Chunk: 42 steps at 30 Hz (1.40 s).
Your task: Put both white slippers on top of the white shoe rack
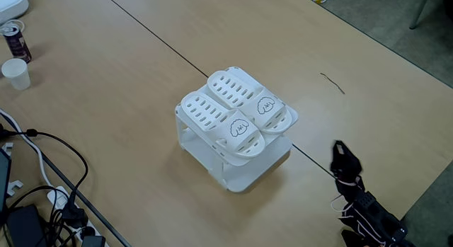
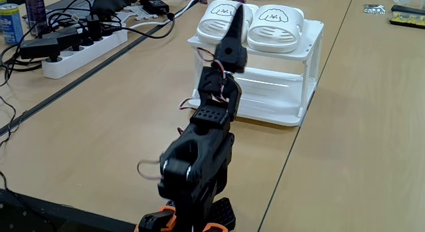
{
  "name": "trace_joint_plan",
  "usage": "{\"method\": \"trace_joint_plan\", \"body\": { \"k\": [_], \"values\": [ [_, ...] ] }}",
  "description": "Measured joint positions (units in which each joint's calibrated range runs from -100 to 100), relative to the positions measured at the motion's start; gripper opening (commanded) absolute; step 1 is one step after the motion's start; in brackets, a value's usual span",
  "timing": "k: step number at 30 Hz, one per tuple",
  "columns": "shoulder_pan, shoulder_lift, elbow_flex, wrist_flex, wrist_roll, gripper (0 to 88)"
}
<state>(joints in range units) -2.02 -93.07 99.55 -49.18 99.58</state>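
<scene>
Arm hides pt of white slippers (image 1: 233, 112); pincer (image 1: 338, 148) state unclear.

Black arm raised upright, gripper pointing up, off to the side of white shoe rack (image 1: 241, 173); gripper (image 1: 339, 147) short of rack, apart from it, touching nothing. Jaws appear together; state unclear in both fixed views.

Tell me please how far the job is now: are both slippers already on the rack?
Done: both white slippers lie side by side on top of the white shoe rack. In hand: nothing; the gripper is apart from the rack, its fingers together. Left: nothing that the views show.
</scene>
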Motion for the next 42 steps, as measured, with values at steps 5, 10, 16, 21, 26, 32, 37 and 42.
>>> {"method": "trace_joint_plan", "body": {
  "k": [5, 10, 16, 21, 26, 32, 37, 42],
  "values": [
    [0.0, -4.3, -0.3, -11.8, 0.0, 0.7],
    [0.0, -5.8, -0.4, -20.4, 0.0, 0.7],
    [0.1, -5.9, -0.4, -36.7, 0.0, 0.7],
    [0.3, -5.9, -0.4, -47.8, 0.0, 0.7],
    [0.3, -5.9, -0.4, -50.0, 0.0, 0.7],
    [0.3, -5.9, -0.4, -50.0, 0.0, 0.7],
    [0.3, -5.9, -0.4, -50.0, 0.0, 0.7],
    [0.3, -5.9, -0.4, -50.0, 0.0, 0.7]
  ]
}}
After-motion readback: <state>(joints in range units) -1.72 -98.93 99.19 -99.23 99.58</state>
